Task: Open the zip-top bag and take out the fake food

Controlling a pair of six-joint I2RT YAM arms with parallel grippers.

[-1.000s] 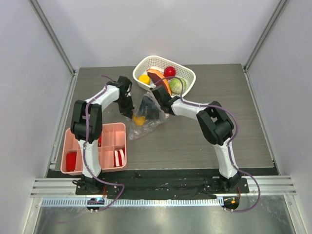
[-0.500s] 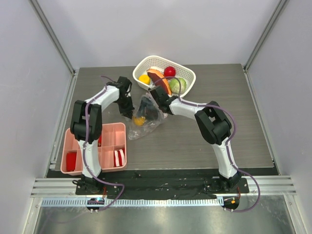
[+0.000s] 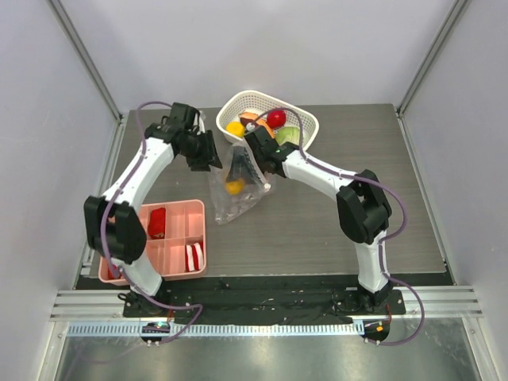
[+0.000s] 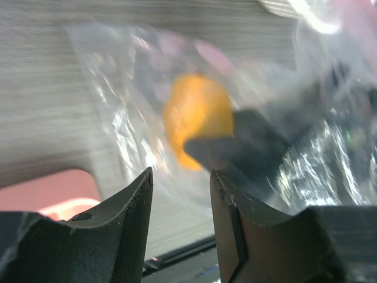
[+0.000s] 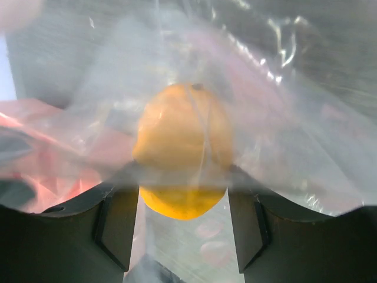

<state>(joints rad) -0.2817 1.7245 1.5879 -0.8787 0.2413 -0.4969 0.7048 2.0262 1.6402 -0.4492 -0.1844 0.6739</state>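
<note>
As both arms arch inward, bag hangs.

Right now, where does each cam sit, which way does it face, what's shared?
Top external: above, behind the bases, looking down at the table; left arm, right arm, zip-top bag, white basket, pink tray.
Left wrist: on the left arm, looking past its own jaws at the bag and orange fruit inside.
Right wrist: on the right arm, past its own jaws, close on that fruit through the film.
Shared: all three show bag and fruit.
</note>
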